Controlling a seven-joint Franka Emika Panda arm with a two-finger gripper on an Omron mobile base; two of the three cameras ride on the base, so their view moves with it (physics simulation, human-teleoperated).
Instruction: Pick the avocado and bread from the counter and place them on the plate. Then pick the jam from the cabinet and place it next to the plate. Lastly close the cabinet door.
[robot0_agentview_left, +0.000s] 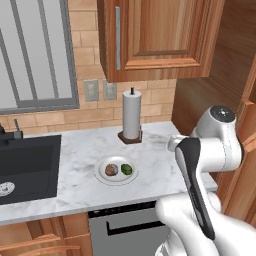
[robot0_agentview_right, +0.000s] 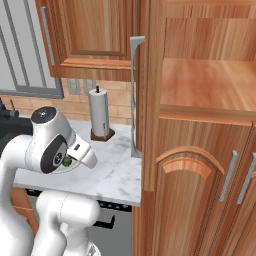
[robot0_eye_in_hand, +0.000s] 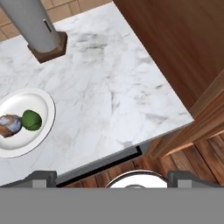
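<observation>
The avocado (robot0_agentview_left: 127, 169) and bread (robot0_agentview_left: 111, 170) lie side by side on the plate (robot0_agentview_left: 101, 176), near the paper towel stand (robot0_agentview_left: 131, 116) on the counter (robot0_agentview_left: 75, 150). The claw (robot0_eye_in_hand: 111, 177) is released, grasping nothing. Swinging toward the cabinet (robot0_agentview_right: 200, 165) could catch its open door (robot0_agentview_right: 134, 95).

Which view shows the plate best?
Left base view: the whole plate shows on the counter, bread and avocado on it. Hand view crops its left side; in the right base view the arm hides nearly all of it.
</observation>
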